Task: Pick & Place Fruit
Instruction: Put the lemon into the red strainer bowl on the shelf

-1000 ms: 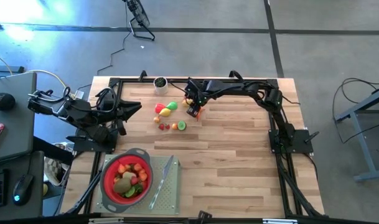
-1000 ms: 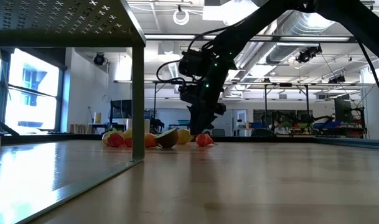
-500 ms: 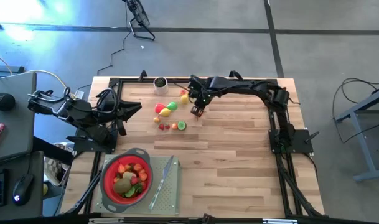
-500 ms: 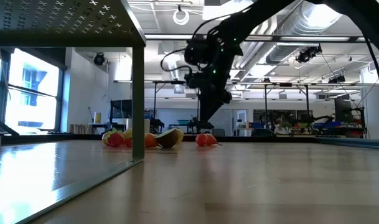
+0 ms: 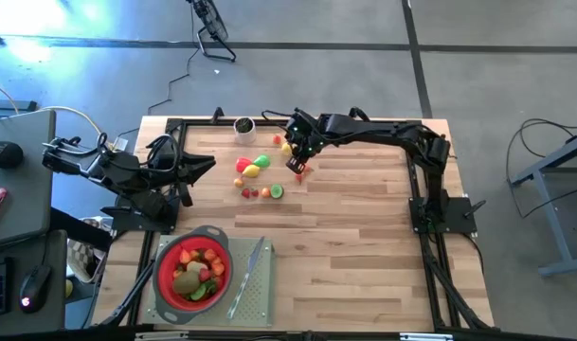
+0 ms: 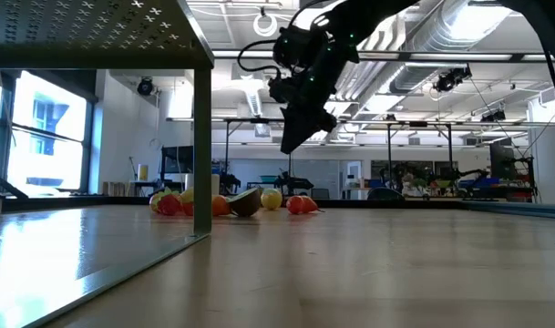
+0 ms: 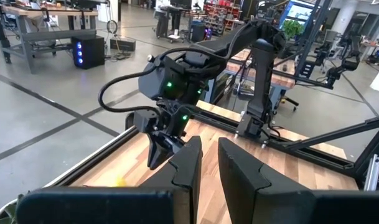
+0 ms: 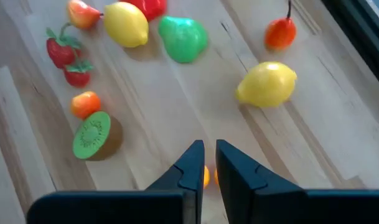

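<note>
Loose toy fruit lies on the table's far left part: a lemon [image 8: 266, 85], a green pear [image 8: 183, 38], strawberries [image 8: 61, 53] and a kiwi half [image 8: 93, 134]. My right gripper [image 5: 297, 166] hangs above the table just right of this cluster [image 5: 255, 169]. It is shut on nothing. My left gripper [image 7: 208, 162] waits at the table's left edge, raised and level. Its fingers are close together with nothing between them. More fruit fills the red strainer [image 5: 165, 284] at the near left. My right gripper holds nothing; a small orange fruit lies below its two fingers. Only a sliver of the fruit [image 8: 205, 177] shows in the gap; the fingers hide the rest. The fingers slant down from the table's far right side. The fruit lies on the table.
A grey knife [image 5: 250, 275] lies on a green mat [image 5: 260, 303] beside the strainer. A small white pot with a green plant [image 5: 243, 125] stands at the far edge. A black frame rail [image 5: 364, 121] runs along the far edge, and bare wood spreads over the middle and right.
My right gripper has risen from the table beside the fruit cluster, leaving the small orange fruit on the table. The lemon behind it shows in the low view. The other fruit has stayed where it lay.
</note>
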Controlling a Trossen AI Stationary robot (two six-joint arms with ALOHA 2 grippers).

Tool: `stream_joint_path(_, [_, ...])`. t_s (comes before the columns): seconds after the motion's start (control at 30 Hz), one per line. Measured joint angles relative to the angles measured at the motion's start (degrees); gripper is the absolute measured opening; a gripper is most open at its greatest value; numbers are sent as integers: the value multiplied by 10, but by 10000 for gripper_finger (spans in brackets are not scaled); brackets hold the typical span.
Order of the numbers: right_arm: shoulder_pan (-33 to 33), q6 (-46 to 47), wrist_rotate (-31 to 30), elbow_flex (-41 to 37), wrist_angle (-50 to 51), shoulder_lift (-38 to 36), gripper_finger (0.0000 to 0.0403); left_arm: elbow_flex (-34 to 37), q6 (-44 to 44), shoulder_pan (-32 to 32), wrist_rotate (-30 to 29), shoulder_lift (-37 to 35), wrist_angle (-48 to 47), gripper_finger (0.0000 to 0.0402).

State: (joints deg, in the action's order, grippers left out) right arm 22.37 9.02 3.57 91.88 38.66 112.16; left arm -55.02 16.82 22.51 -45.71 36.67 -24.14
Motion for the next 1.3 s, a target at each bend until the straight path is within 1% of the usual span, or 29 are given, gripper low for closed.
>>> stream_joint_path(0.07, [0,0,9,0,3,0,34,0,2,0,0,0,0,51])
stream_joint_path(0.2, [0,1,62,0,13,0,32,0,2,0,0,0,0,51])
stream_joint_path(0.27, [4,9,78,0,28,-5,27,0,2,0,0,0,2,51])
stream_joint_path(0.37, [6,7,78,29,86,-7,12,0,2,0,-9,0,4,51])
stream_joint_path(0.43, [4,-11,63,57,122,-7,6,0,2,0,-20,0,3,51])
stream_joint_path(0.6, [1,-51,59,129,149,-4,4,0,0,0,-48,-1,1,51])
stream_joint_path(0.67, [1,-64,58,147,149,-4,4,0,0,0,-58,-1,0,51])
stream_joint_path(0.77, [2,-76,59,150,127,3,4,0,0,0,-59,-1,0,51])
stream_joint_path(0.9, [14,-72,41,148,114,4,4,0,3,0,-62,0,0,51])
stream_joint_path(0.97, [21,-72,43,149,104,-5,4,0,13,0,-77,7,0,51])
stream_joint_path(1.03, [29,-72,59,148,100,-23,4,0,17,-1,-103,15,-6,50])
stream_joint_path(1.1, [34,-74,68,149,85,-47,4,0,25,-14,-112,23,-19,42])
stream_joint_path(1.17, [36,-76,74,150,76,-73,4,0,57,-43,-100,32,-31,24])
stream_joint_path(1.23, [37,-79,73,150,75,-96,4,0,79,-84,-68,42,-46,7])
stream_joint_path(1.3, [36,-83,73,150,69,-117,4,0,91,-130,-23,54,-47,6])
